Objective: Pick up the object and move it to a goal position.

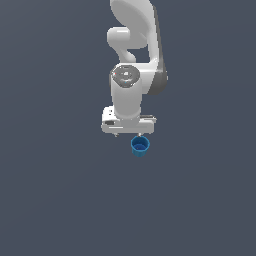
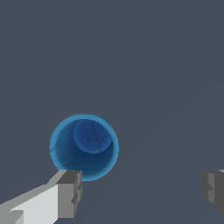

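Fingers [image 2: 70, 192] first, right up against my wrist camera: one grey pad on its white finger sits close beside the cup [image 2: 84, 146], and the other pad is way across at the far edge of the picture, so I'm reading the gripper [image 2: 142, 192] as spread wide with nothing between the pads. I can't see any contact with the cup from here; the near pad overlaps the rim in the picture but I cannot tell whether it touches

Looking straight down into the cup now, I see it's upright, mouth up, a bright blue rim with a darker blue inside and a round floor that looks smaller than the mouth. It's not centred between the fingers; it lies off toward one finger, mostly outside the gap

Over to the exterior view: my white arm [image 1: 131, 75] hangs down from the top of the picture, wrist pointing down, with the gripper [image 1: 128, 134] low over the plain dark grey floor [image 1: 60, 200]. I see the cup [image 1: 140, 146] standing just below the hand and a little toward the exterior view's right of its middle, tapering toward its base
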You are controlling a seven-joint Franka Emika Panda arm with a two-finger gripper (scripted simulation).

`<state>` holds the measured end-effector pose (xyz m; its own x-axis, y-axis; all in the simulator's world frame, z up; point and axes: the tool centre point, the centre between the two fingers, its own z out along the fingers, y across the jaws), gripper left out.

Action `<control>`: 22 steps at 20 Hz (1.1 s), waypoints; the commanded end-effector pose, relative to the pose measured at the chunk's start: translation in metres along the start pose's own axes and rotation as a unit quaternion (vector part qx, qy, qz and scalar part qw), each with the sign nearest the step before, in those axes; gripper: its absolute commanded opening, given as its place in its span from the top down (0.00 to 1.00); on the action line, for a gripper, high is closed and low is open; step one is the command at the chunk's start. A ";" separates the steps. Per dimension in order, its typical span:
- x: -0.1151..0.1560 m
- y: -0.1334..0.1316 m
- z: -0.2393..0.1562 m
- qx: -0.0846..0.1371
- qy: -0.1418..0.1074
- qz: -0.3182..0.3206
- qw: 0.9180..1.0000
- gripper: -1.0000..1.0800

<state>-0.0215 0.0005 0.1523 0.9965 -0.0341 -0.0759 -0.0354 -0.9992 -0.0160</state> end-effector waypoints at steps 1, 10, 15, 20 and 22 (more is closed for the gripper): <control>0.000 0.000 0.000 0.000 0.000 0.000 1.000 0.38; 0.000 -0.006 0.001 -0.003 -0.004 -0.010 1.000 0.38; 0.001 -0.007 0.003 0.000 -0.006 -0.021 1.000 0.38; 0.004 -0.008 0.009 0.005 -0.010 -0.046 0.999 0.38; 0.006 -0.009 0.012 0.008 -0.013 -0.060 0.998 0.38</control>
<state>-0.0173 0.0088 0.1428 0.9932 0.0664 -0.0952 0.0632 -0.9973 -0.0366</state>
